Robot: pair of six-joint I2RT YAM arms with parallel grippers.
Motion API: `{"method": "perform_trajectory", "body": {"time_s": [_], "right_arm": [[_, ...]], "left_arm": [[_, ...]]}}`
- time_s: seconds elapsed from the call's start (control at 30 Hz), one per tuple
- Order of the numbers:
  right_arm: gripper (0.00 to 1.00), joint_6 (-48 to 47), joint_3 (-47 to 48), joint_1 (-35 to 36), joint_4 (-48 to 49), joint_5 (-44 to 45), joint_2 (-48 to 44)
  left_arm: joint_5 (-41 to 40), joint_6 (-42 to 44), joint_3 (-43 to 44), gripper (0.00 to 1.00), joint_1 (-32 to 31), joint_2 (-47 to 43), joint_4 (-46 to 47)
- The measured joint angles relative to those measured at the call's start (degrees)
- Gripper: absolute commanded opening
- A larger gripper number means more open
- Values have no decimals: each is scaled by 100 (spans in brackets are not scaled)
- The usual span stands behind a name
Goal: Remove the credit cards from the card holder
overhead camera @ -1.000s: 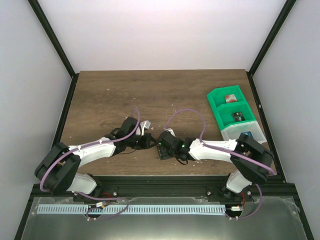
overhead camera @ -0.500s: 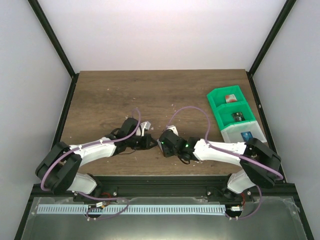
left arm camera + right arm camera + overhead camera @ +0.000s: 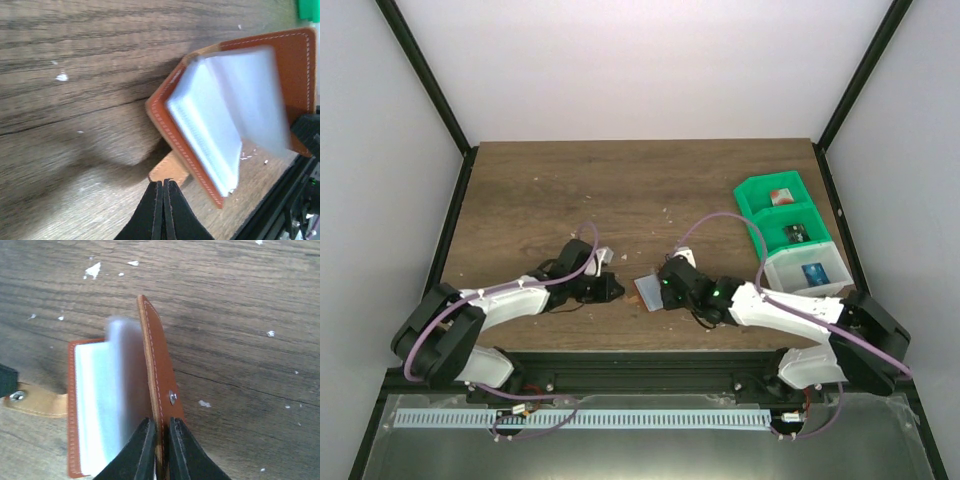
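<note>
- Right gripper [image 3: 160,440]: the jaws are pressing together on the lower edge of the card holder's [image 3: 90,405] reddish-brown cover [image 3: 156,365], which is standing upright on its edge
- Left gripper [image 3: 163,202]: the fingers are lying pressed together and are empty, close to the end of the tan strap [image 3: 169,171], not holding the holder
- Card holder: it is lying open between the two grippers near the table's front edge, with pale blue-grey sleeves [image 3: 215,125] fanning out; no card face is showing in them
- Credit cards [image 3: 782,194]: three are lying one apiece in the green and white bins [image 3: 757,215] at the right, well apart from the holder
- Step in hand, as judged: spreading the holder open and checking the sleeves for any remaining card
- Next move is calling for: drawing the cover wider without dragging the holder
</note>
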Motion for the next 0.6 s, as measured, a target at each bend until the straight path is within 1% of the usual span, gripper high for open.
{"method": "perform_trajectory", "body": {"time_s": [0.17, 0.33, 0.53, 0.57, 0.6], "right_arm": [[14, 68, -446, -332, 170, -195, -111], [13, 125, -782, -463, 205, -369, -245], [12, 219, -911, -479, 302, -507, -358], [11, 223, -944, -481, 334, -525, -404], [11, 229, -984, -481, 372, -546, -450]], "left_arm": [[-258, 201, 22, 0, 85, 11, -282], [-452, 348, 90, 0, 131, 22, -496], [-361, 365, 96, 0, 149, 63, -490], [-348, 365, 96, 3, 149, 63, -483], [-341, 365, 96, 8, 149, 63, -483]]}}
